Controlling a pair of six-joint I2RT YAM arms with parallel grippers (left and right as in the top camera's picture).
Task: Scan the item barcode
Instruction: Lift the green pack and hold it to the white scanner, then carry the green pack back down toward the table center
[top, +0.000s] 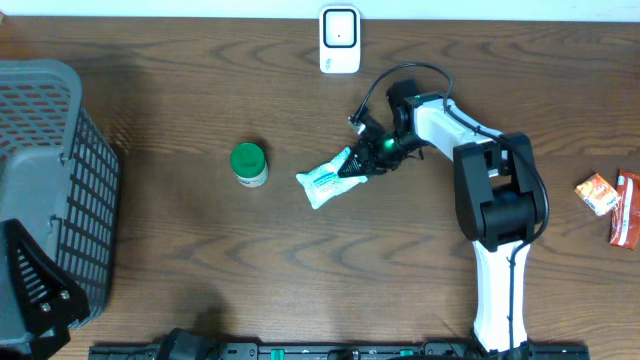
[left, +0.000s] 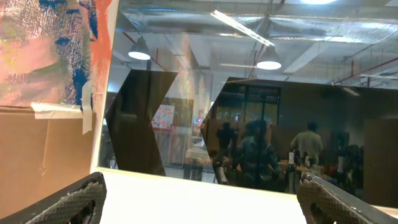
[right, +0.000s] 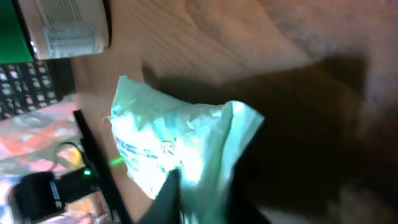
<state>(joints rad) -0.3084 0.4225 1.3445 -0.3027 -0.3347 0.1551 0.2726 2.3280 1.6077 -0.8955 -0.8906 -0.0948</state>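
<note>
The item is a white and teal packet (top: 328, 179) lying on the wooden table near the middle. My right gripper (top: 362, 163) reaches it from the right and is shut on its right end. In the right wrist view the crumpled packet (right: 168, 143) fills the middle, and its edge is pinched between the dark, blurred fingers of the right gripper (right: 205, 186). No barcode shows on it. A white scanner (top: 340, 40) stands upright at the table's far edge, beyond the packet. My left gripper (left: 199, 202) is open and empty, pointing out at the room.
A green-lidded jar (top: 248, 163) stands just left of the packet and shows as the jar (right: 62, 28) in the right wrist view. A grey mesh basket (top: 50, 180) fills the left side. Orange and red snack packets (top: 610, 200) lie at the right edge.
</note>
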